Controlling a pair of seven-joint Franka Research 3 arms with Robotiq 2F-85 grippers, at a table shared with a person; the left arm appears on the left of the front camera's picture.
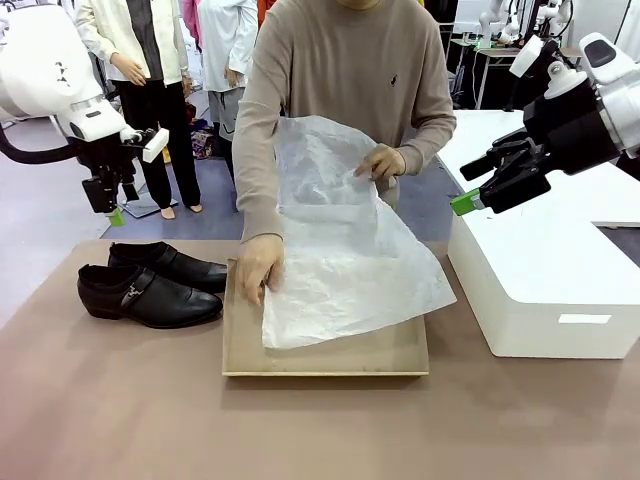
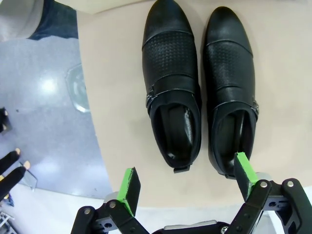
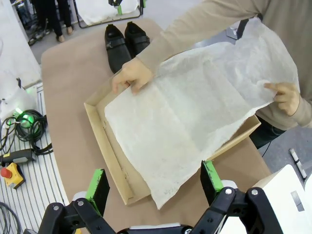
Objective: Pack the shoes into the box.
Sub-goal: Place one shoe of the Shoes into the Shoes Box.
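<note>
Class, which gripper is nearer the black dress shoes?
Left. The left gripper hangs close above the black dress shoes; the right gripper is far off, above the white box.

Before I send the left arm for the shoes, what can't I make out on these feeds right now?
Most of the box floor: front and right wrist views, under the tissue paper the person holds.
The box's far wall: front view, behind that paper.
The rear shoe: front view, lower side hidden by the nearer shoe.
One shoe's heel: left wrist view, behind the left gripper's green pad.
</note>
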